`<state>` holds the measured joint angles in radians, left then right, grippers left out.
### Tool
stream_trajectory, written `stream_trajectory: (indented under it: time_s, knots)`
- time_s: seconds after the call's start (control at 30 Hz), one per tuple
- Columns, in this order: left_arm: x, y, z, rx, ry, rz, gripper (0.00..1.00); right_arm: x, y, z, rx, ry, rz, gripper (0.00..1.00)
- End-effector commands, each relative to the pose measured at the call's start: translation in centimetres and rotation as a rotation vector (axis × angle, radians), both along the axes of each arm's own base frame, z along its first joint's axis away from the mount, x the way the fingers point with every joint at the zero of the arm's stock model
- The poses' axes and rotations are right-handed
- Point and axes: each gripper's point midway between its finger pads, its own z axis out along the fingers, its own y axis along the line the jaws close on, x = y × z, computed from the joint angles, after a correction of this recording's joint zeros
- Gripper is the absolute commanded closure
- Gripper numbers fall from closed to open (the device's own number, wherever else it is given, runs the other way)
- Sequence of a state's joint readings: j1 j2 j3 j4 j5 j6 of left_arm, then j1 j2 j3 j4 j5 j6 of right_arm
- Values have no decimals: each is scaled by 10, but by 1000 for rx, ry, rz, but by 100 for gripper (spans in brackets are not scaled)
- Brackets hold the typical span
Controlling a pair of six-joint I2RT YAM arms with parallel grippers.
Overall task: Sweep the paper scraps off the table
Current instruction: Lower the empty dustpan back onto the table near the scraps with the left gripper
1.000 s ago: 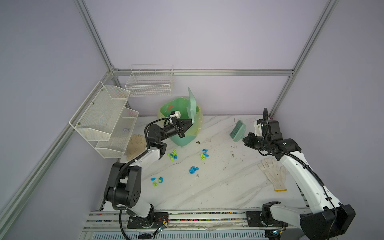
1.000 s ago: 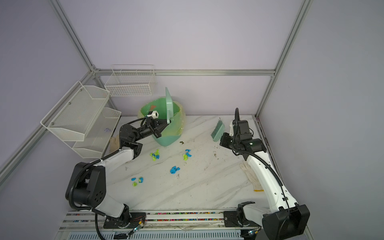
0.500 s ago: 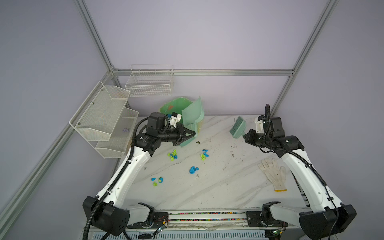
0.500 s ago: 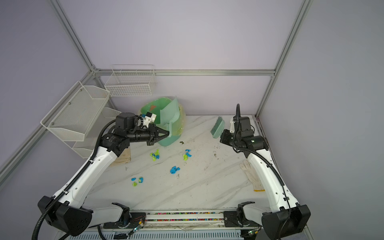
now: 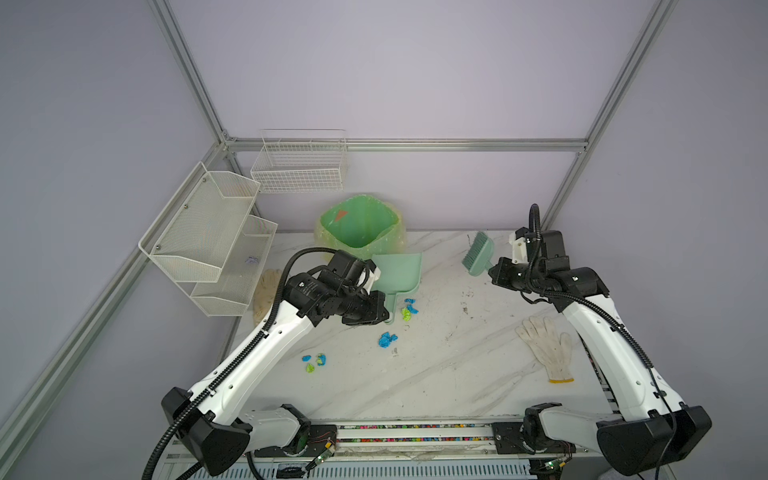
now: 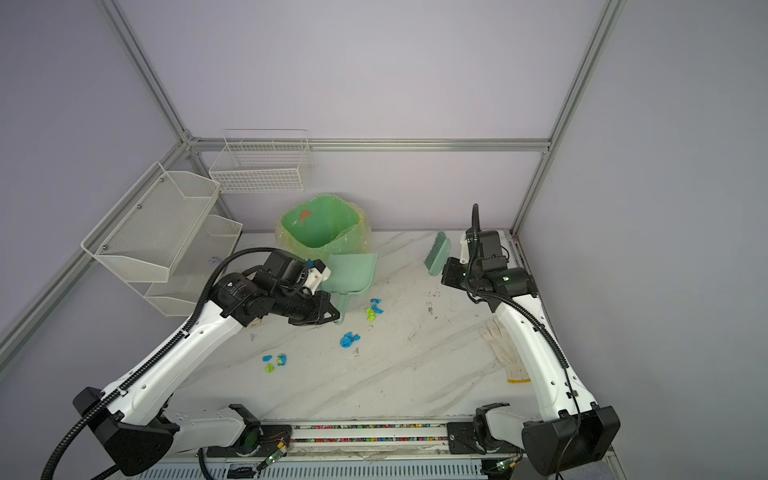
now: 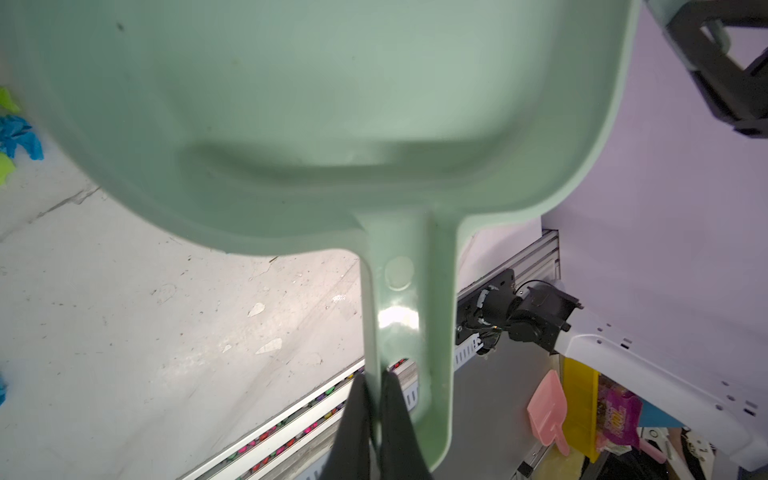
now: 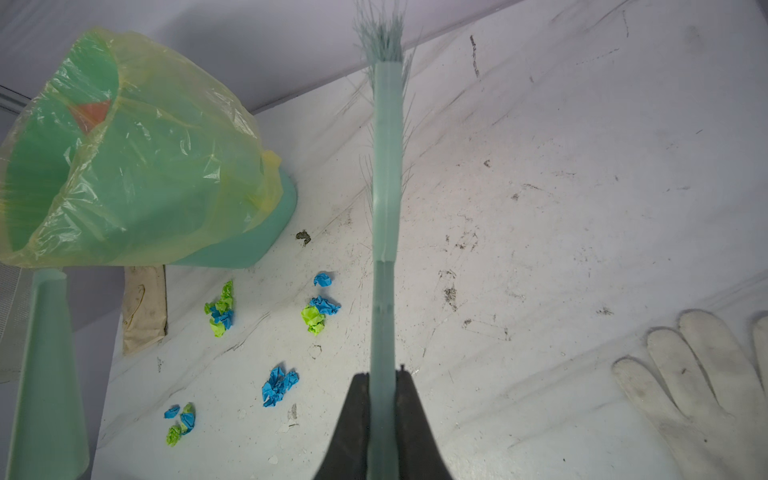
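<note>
Spread over the white, grey-veined, scuffed counter (image 5: 436, 374): the paper scraps (image 5: 387, 339), small crinkled wads of bright blue and lime green, lumpy and irregular, without any clear long axis. Gathered in a few loose clusters strung along a diagonal, from just beside the dustpan (image 5: 397, 272) handle down toward the front left. Smooth pale green plastic for the dustpan, shovel-shaped, mouth turned toward the bin (image 5: 361, 224), handle toward the front edge. Left hand (image 7: 374, 376) pressed together on one side wall of that handle, a black finger on either face. Right hand (image 8: 382, 374) pinching the thin flat handle of a pale green brush (image 5: 478, 253), long axis running straight away from the hand toward the back, fine bristles fanning out at the far end. Green bin at the back, wrapped in a crinkly, yellowish, see-through bag. White knitted glove (image 5: 546, 347) flat on the right of the counter, well apart from the scraps, fingers toward the back
</note>
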<state>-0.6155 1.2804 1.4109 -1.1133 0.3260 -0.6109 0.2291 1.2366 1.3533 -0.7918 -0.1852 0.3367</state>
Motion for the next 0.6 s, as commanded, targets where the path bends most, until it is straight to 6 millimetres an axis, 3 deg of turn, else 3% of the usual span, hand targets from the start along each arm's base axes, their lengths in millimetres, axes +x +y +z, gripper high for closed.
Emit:
stream_trajectory:
  time_s: [0.0, 0.27, 0.57]
  knots:
    - [-10, 16, -14, 143, -41, -22, 100, 2, -4, 7, -43, -19, 14, 100]
    - [-15, 28, -48, 291, -9, -26, 100, 6, -1, -5, -73, 9, 51, 100]
    - [-31, 43, -86, 377, 93, -35, 100, -5, 12, -28, -176, 68, 145, 100]
